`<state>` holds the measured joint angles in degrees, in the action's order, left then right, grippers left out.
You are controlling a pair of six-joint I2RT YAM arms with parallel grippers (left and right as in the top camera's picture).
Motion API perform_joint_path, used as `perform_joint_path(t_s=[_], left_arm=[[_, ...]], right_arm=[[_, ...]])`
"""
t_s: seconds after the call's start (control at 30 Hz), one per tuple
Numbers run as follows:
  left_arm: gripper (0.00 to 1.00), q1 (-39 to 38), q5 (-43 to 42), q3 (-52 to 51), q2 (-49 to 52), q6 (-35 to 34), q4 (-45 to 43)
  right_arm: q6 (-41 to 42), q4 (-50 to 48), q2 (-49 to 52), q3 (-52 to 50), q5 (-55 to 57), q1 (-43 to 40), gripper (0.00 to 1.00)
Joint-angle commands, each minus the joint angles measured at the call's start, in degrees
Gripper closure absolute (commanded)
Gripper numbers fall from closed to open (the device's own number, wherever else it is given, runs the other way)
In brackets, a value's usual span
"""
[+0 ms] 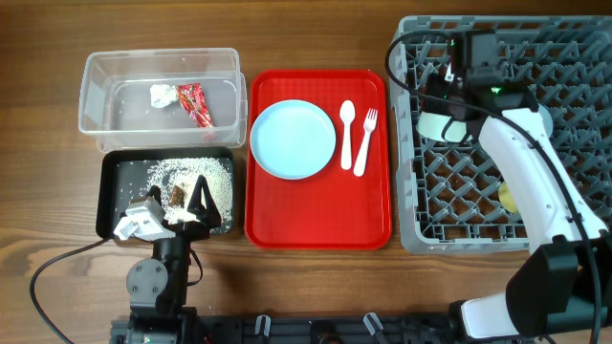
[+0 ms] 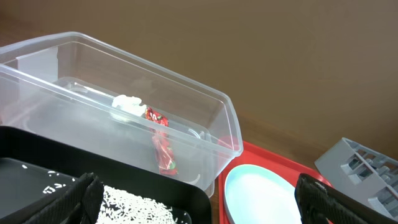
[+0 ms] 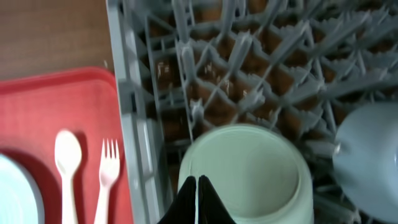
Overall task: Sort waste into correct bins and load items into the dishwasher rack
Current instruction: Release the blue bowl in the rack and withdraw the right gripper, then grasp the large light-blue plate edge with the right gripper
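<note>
loading stage: judged about halfway; the waste looks sorted, two bowls and a cup sit in the rack, and three pieces wait.
left gripper: nearest the base, fingers spread wide and holding nothing, hovering over the near edge of the black tray; probably parked clear of the other arm.
black tray contents: white crumbs and brown scrap, food waste apart from the dry litter.
red tray: on the counter just right of the black tray; carries the blue plate, with white spoon and fork side by side to its right, close to the rack for a short reach.
clear tub: behind the black tray; tissue and red wrapper lie touching inside.
rack: far right; yellow cup near its front edge, partly hidden by the arm.
pale green bowl: among the pegs by the rack's left wall, small blue bowl just beside it.
right gripper: fingers drawn together to a thin seam at the green bowl's near rim; whether the rim is pinched between them, cannot tell.
</note>
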<state>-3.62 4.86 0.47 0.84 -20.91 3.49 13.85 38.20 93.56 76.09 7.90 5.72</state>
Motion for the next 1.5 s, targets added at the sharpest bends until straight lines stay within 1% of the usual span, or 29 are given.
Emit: perform_joint_path(t_s=[0.0, 0.1, 0.47, 0.7, 0.77, 0.87, 0.97, 1.03, 1.1, 1.2, 1.23, 1.27, 1.37, 1.4, 1.43, 1.47], left_arm=[[0.0, 0.5, 0.2, -0.2, -0.3, -0.5, 0.2], [0.0, 0.5, 0.2, -0.2, -0.3, -0.5, 0.2], [0.0, 0.5, 0.2, -0.2, -0.3, -0.5, 0.2], [0.0, 0.5, 0.2, -0.1, -0.3, -0.5, 0.2], [0.0, 0.5, 0.2, -0.2, -0.3, -0.5, 0.2], [0.0, 0.5, 0.2, -0.1, -0.3, -0.5, 0.2], [0.0, 0.5, 0.2, -0.1, -0.3, -0.5, 0.2], [0.0, 0.5, 0.2, -0.1, -0.3, -0.5, 0.2], [0.0, 0.5, 0.2, -0.1, -0.3, -0.5, 0.2], [0.0, 0.5, 0.2, -0.1, -0.3, -0.5, 0.2], [0.0, 0.5, 0.2, -0.1, -0.3, -0.5, 0.2], [0.0, 0.5, 0.2, -0.1, -0.3, -0.5, 0.2], [0.0, 0.5, 0.2, -0.1, -0.3, -0.5, 0.2], [0.0, 0.5, 0.2, -0.1, -0.3, -0.5, 0.2], [0.0, 0.5, 0.2, -0.1, -0.3, -0.5, 0.2], [0.0, 0.5, 0.2, -0.1, -0.3, -0.5, 0.2]], right_arm=[[0.2, -0.9, 0.8, 0.0, 0.0, -2.5, 0.96], [1.2, 2.0, 1.6, 0.0, -0.5, -4.0, 0.96], [0.7, 12.5, 5.1, 0.0, -0.5, -4.0, 0.96], [0.8, 17.1, 1.4, 0.0, -0.6, -3.9, 0.96], [-2.0, 16.5, -0.5, 0.0, -2.7, -3.7, 0.96], [-3.5, 15.1, -4.6, 0.0, -9.1, -3.0, 0.96], [-3.5, 13.8, -9.5, 0.0, -17.1, -0.9, 0.96], [-3.9, 13.7, -12.0, 0.0, -20.5, 1.3, 0.96], [-3.8, 14.2, -13.7, 0.0, -22.4, 4.8, 0.95], [-2.9, 15.5, -13.7, 0.0, -22.3, 10.6, 0.91], [-1.8, 15.9, -13.0, 0.0, -22.2, 13.5, 0.89], [-0.7, 15.8, -11.9, -0.1, -21.9, 16.2, 0.84], [4.9, 14.5, -7.9, -0.1, -19.6, 22.0, 0.5], [7.6, 14.0, -6.1, -0.1, -18.1, 23.3, 0.41], [9.5, 13.5, -4.8, -0.1, -16.9, 24.1, 0.37], [13.2, 12.7, -2.6, -0.1, -14.6, 24.8, 0.34]])
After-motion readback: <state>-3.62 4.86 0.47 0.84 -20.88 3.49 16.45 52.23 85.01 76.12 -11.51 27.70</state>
